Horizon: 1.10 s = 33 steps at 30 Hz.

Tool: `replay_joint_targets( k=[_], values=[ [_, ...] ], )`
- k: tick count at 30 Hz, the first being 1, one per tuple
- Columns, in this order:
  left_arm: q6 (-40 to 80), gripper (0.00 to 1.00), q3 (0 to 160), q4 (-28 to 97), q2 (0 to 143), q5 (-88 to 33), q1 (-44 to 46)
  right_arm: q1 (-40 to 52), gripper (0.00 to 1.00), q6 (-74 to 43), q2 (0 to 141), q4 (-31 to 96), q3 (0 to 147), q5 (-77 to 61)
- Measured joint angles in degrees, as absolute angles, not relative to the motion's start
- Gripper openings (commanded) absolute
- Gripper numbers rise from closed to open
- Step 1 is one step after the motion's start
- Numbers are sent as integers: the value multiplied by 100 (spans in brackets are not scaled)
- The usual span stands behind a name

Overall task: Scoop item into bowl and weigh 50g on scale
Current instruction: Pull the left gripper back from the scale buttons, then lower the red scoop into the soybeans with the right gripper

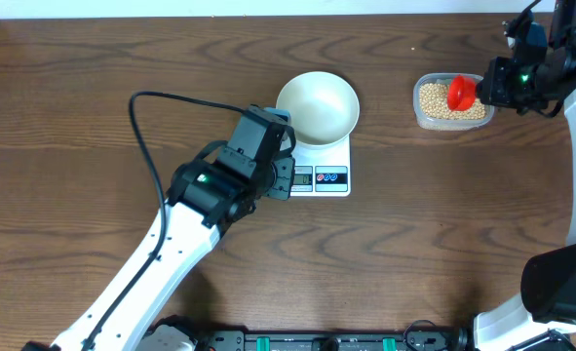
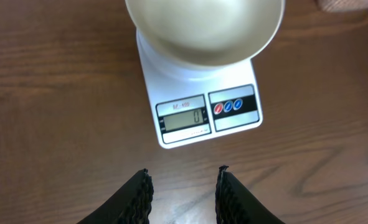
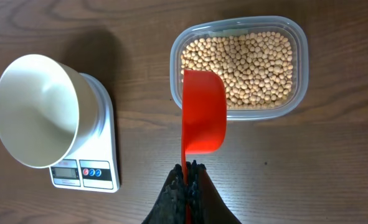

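Roughly: bare table (image 1: pixel 73 58) left of and behind the gear, plus an open strip of wood between scale (image 1: pixel 325 175) and tub (image 1: pixel 426 115). Just off the scale's front edge hangs the left gripper (image 2: pixel 184 186), fingers apart, holding nothing; display (image 2: pixel 184 117) reads 0. On the scale sits the bowl (image 1: pixel 317 105), empty, overhanging the back. Over the tub's near rim the right gripper (image 3: pixel 187 180) pinches the red scoop (image 3: pixel 203 112) by its handle, scoop empty. All beans (image 3: pixel 246 62) in tub.
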<state>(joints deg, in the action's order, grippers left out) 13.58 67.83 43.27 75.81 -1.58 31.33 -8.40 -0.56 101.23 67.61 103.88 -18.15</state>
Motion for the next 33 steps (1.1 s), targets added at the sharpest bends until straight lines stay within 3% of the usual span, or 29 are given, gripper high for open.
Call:
replay_joint_targets(
  k=[9,19,20,22,24,33],
  values=[
    [1940,36,5507,2722,7446,-183,3133,-840,1,-56,10123,6683,10339,-1811],
    [1227,36,5277,3063,7446,-301,3133,-840,1,-56,10123,6639,10339,-1813],
    [1188,41,5277,3072,7446,-316,3133,-840,1,-56,10123,6639,10339,-1813],
    [1135,63,5277,3072,7446,-333,3133,-840,1,-56,10123,6639,10339,-1813],
    [1076,94,5277,3081,7446,-355,3133,-840,1,-56,10123,6639,10339,-1813],
    [1044,95,5277,3085,7446,-399,3133,-840,1,-56,10123,6674,10339,-1813]
  ],
)
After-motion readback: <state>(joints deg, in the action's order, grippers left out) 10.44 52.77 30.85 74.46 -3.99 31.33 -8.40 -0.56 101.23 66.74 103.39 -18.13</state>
